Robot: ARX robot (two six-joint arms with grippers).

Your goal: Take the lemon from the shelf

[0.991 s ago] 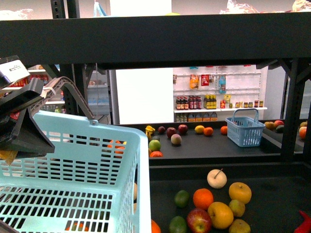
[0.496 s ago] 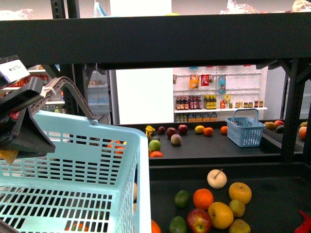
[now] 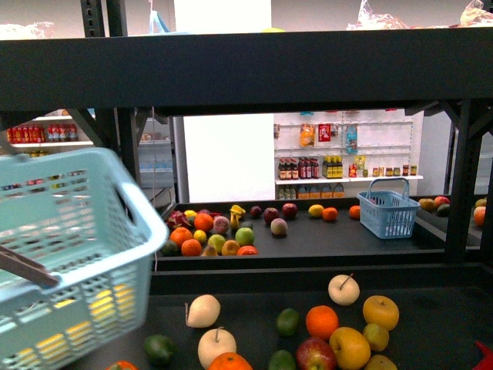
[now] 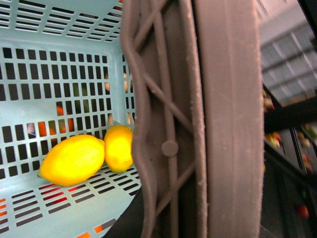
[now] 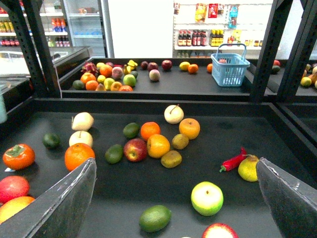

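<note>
- Right under the left claw's camera, inside the pale blue basket [image 3: 115, 223], lies the lemon [image 4: 79, 159], with a second yellow one [image 4: 119, 148] touching it on the slotted floor.
- Across that same view runs the basket's grey handle [image 4: 223, 124], so close it hides the left claw. Whether it is clenched on the handle or not, I cannot tell, though carrying by the handle is my guess.
- Big change in the front view: half a second ago the basket filled the foreground with the left arm's dark bulk above it. Now it has swung off to the left, tilted and blurred with motion, and the arm is out of sight.
- That swing uncovers the near deck of the shelf [image 5: 218, 134], and pale pears [image 3: 203, 311] that were hidden now show.
- Over that deck hangs the right claw [image 5: 176, 171], released wide, its grey fingers [image 5: 64, 198] spread with nothing between them but loose fruit below.
- Close to the other finger sits a yellow fruit [image 5: 248, 168], touching a red chili [image 5: 234, 161]. Whether it is a lemon, I can't be sure.
- My read: the picked lemons are banked and the basket is being carried clear, which leaves the free claw room for any next grab.
</note>
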